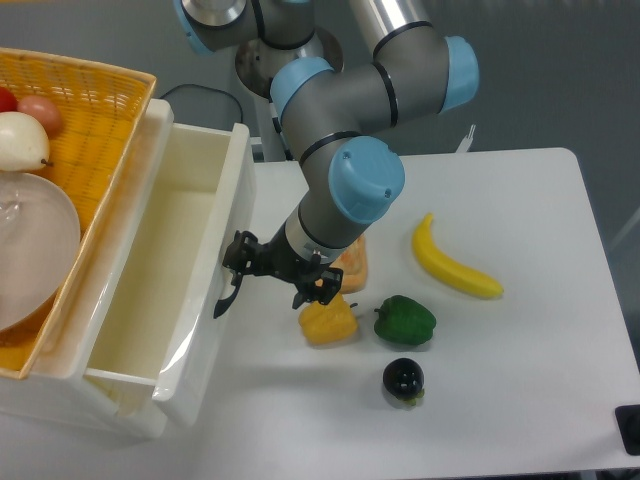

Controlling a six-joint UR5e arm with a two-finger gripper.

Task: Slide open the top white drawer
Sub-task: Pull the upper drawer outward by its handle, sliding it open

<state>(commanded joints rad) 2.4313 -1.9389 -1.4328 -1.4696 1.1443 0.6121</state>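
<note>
Top white drawer (190, 260): pulled well out, at the table's left edge.
Gripper (237, 268): fingers wide open at the black handle (228, 296).
Near gripper: yellow pepper (327, 320), green pepper (405, 320).
Yellow basket (75, 130): over the drawer unit.

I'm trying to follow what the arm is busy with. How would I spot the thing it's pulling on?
Find the yellow wicker basket at the left; right beside it is the top white drawer, an open glossy cream box. Its curved black bar handle sits at the gripper, unlike the loose food on the table.
</note>
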